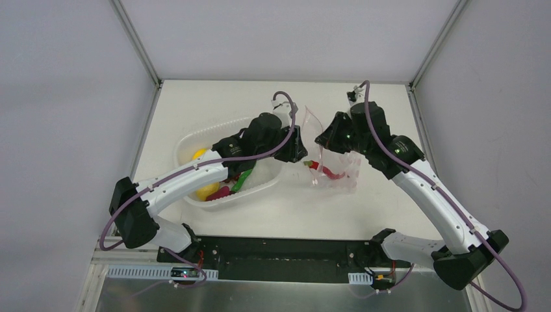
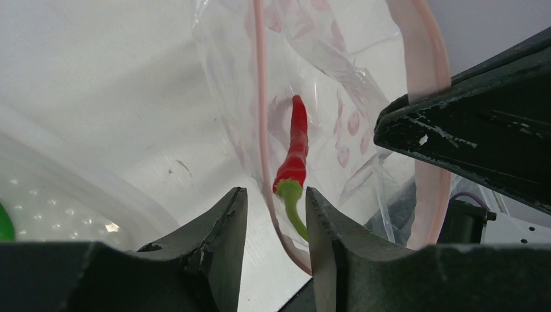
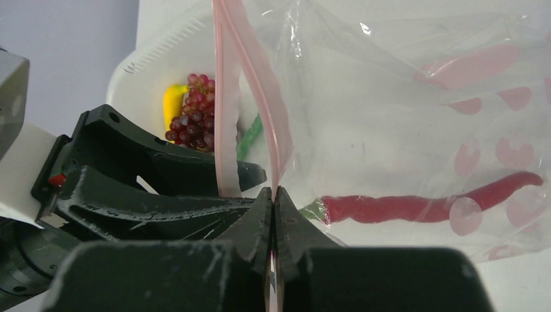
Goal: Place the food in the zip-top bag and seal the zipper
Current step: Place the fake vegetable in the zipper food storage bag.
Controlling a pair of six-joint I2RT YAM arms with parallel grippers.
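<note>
Right of the bench's (image 1: 214, 97) centre, the zip-top bag (image 1: 338, 172) stands with its mouth lifted and facing left, toward the tub. The right end effector (image 3: 273, 195) is pressed together on the zipper (image 3: 224, 97), pinching that pink strip. The red chili (image 1: 327, 171) lies inside the bag, stem toward the mouth. The left end effector (image 2: 276, 195) sits at the mouth with its fingers apart; the chili's green stem shows in the gap between them, though whether they touch it I cannot tell. Left of centre stands a white tub (image 1: 273, 179) holding the grape bunch (image 3: 195, 110), green chili (image 1: 243, 179), banana (image 1: 206, 190) and round yellow fruit (image 1: 198, 155). The left arm (image 1: 195, 175) crosses over the tub and hides part of its contents from above.
</note>
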